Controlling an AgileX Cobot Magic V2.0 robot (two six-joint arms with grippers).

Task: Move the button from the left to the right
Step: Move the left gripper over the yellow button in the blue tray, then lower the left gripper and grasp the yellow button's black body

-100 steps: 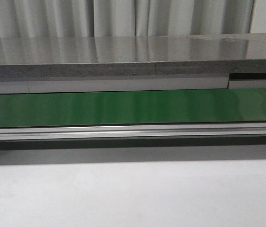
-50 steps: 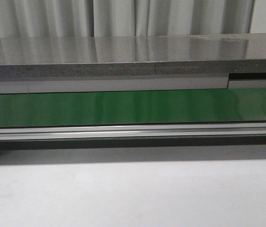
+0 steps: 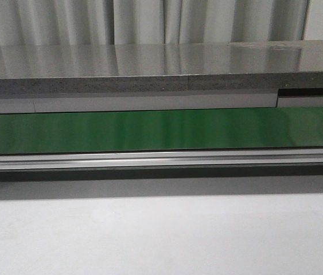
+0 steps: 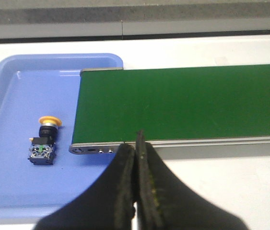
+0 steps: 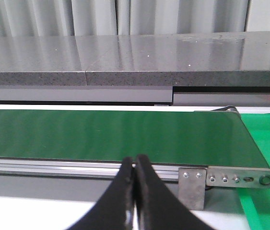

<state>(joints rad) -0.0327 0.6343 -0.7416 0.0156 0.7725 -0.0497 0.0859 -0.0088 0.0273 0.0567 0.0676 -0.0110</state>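
The button (image 4: 43, 142), with a yellow-orange round head and a black body with bluish marks, lies on its side in a blue tray (image 4: 10, 191) beside the end of the green belt (image 4: 182, 103). It shows only in the left wrist view. My left gripper (image 4: 135, 143) is shut and empty, over the belt's near rail, apart from the button. My right gripper (image 5: 135, 163) is shut and empty, in front of the near rail close to the belt's other end (image 5: 240, 179). Neither gripper shows in the front view, where the belt (image 3: 161, 130) is bare.
A grey stone-like ledge (image 3: 150, 80) runs behind the belt, with curtains behind it. An aluminium rail (image 3: 161, 159) edges the belt's near side. A green surface (image 5: 269, 148) lies past the belt's right end. White table (image 3: 161, 235) lies in front.
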